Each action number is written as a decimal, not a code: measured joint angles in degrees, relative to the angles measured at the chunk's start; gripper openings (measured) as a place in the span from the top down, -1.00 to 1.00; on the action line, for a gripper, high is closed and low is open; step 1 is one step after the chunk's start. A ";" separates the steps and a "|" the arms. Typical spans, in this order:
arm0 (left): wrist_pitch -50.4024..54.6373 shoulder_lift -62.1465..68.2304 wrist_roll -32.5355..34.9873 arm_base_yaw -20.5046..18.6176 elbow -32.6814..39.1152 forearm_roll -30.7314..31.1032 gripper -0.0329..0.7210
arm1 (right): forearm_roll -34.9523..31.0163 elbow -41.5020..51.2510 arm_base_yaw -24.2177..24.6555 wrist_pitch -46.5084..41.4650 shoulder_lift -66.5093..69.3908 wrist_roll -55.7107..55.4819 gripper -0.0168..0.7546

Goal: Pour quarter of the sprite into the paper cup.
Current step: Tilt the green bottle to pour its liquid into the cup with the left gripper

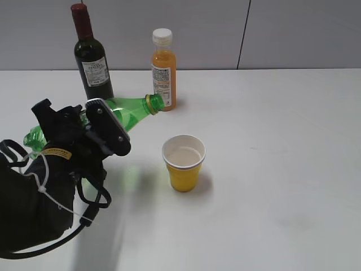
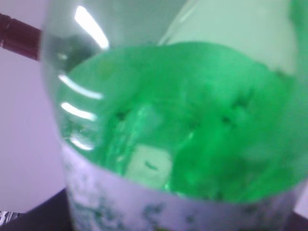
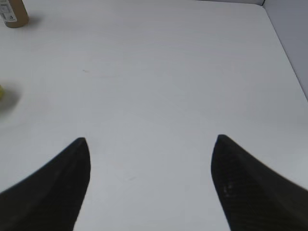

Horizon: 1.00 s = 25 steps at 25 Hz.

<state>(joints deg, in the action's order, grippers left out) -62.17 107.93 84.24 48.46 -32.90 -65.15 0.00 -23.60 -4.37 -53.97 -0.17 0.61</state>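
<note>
My left gripper (image 1: 96,132) is shut on the sprite (image 1: 132,111), a translucent green bottle held tilted almost level above the table. Its open neck points right, up and left of the paper cup. The paper cup (image 1: 183,162) is yellow with a white inside, stands upright mid-table and looks empty. In the left wrist view the sprite (image 2: 192,120) fills the frame, green and blurred, with its pale label along the bottom. My right gripper (image 3: 151,144) is open over bare table; it is out of the exterior view.
A dark wine bottle (image 1: 92,56) and an orange juice bottle (image 1: 163,70) stand at the back, close behind the sprite's neck. The wine bottle's red top (image 2: 17,41) and the juice bottle's base (image 3: 12,13) show in the wrist views. The white table (image 1: 282,169) stretches right.
</note>
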 joint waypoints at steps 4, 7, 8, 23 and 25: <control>-0.35 1.24 0.34 0.37 -0.04 0.13 -0.27 | 0.00 0.00 0.00 0.00 0.00 0.00 -0.58; -0.88 2.32 2.47 0.48 -0.57 0.02 -0.27 | 0.00 0.00 0.00 0.00 0.00 0.00 -0.58; -0.94 2.57 3.06 0.65 -0.79 -0.04 -0.27 | 0.00 0.00 0.00 0.00 0.00 0.00 -0.58; -3.82 4.55 5.83 1.05 -1.55 0.49 -0.27 | 0.00 0.00 0.00 0.00 0.00 0.00 -0.58; -3.96 4.55 6.93 1.05 -1.55 0.99 -0.27 | 0.00 0.00 0.00 0.00 0.00 0.00 -0.58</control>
<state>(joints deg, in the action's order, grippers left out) -66.13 112.47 91.16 49.51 -34.45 -64.16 0.00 -23.60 -4.37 -53.97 -0.17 0.61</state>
